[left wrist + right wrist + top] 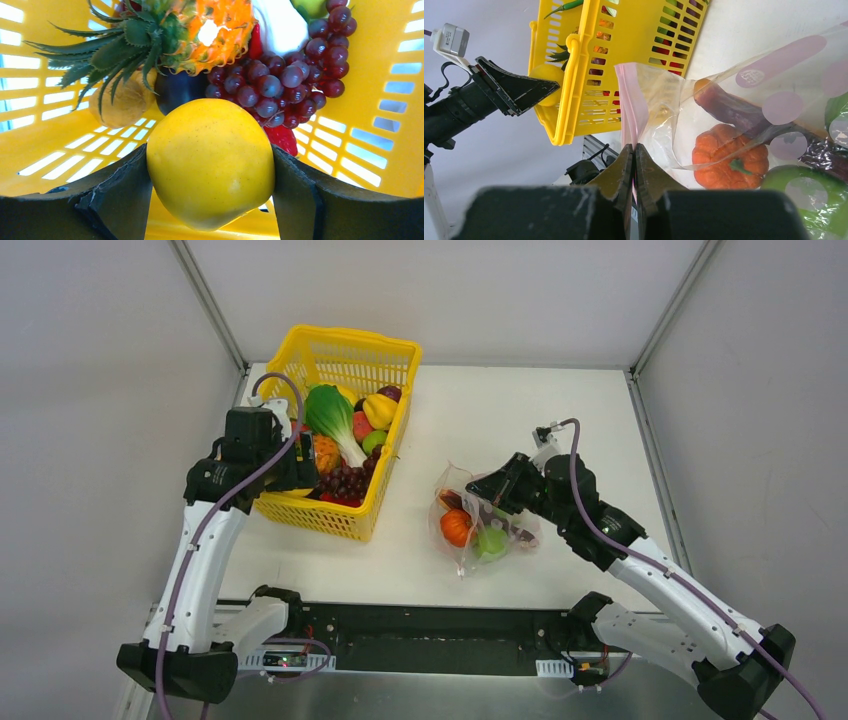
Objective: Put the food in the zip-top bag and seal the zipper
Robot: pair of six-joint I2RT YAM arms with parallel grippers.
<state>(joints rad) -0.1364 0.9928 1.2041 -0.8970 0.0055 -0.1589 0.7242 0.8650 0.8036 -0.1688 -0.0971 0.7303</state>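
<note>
Right hand [634, 150] pinches together on the zipper [631, 110], apparently holding the bag [734, 100] mouth-up to receive food; a pumpkin [729, 160] lies inside. Farther off, left hand [210, 150] clamps a lemon [210, 185] inside the basket [360, 150].

Clear, crinkly, glossy plastic bag [724, 100], shiny plastic mesh basket [340, 360] & smooth semi-matt yellow fruit [210, 162].

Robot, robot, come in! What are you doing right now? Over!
Left gripper shut on yellow fruit, down in basket. Right gripper pinching zip-top bag by its zipper. Nothing between basket and bag. Over.
</note>
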